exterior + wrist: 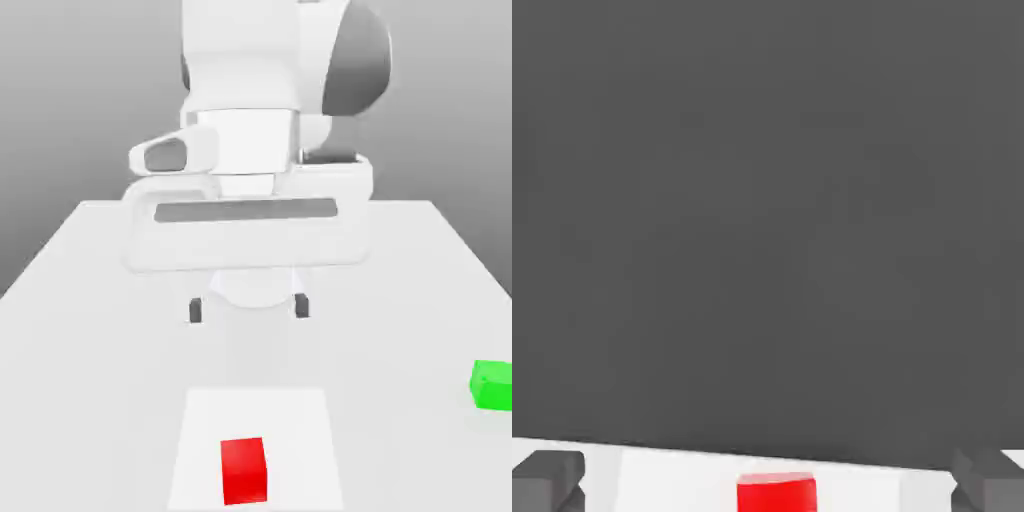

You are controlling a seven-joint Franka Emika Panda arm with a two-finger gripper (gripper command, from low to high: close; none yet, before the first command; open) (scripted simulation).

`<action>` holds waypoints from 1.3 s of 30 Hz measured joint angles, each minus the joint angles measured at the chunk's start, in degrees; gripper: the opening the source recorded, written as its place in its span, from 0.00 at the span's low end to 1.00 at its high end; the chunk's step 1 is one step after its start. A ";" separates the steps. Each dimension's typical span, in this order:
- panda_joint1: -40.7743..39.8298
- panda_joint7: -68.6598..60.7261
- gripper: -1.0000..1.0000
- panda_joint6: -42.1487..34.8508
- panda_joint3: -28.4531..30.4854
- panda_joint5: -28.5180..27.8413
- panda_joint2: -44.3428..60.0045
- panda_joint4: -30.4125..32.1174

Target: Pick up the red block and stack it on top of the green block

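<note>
In the exterior view, the gripper [248,308] is hanging in the middle of the frame, above the surface [90,400], and its 2 fingers are standing wide apart with nothing between them. The red block [244,472] is sitting at the lower centre of the frame, on a white square patch [300,420]. The green block [493,386] is lying at the right edge, a little higher in the frame, and this edge is cutting off a part of it.

I judge that the task is waiting for its first step, the approach to the red block. The gripper is not yet standing over it, so the arm is needing to move a little back toward its base as it goes down. If it is descending too early, the fingers will close on air or push the top edge of the block away.

The red block is also looking slightly turned. If the gripper is not matching this angle, 1 finger may touch a corner first, and the block may twist or slip from the grip.

Later, the green block may bring another risk. It is standing well apart, toward the right, so the carrying will be long. If the red block is being released off centre, or too high, it may tilt and fall from the top.
</note>
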State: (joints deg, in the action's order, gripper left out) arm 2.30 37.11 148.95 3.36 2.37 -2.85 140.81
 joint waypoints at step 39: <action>12.25 -10.29 0.00 2.51 -14.79 -5.47 10.25 3.44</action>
State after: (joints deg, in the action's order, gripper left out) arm 14.55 26.82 151.46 -11.43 -3.10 7.40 144.26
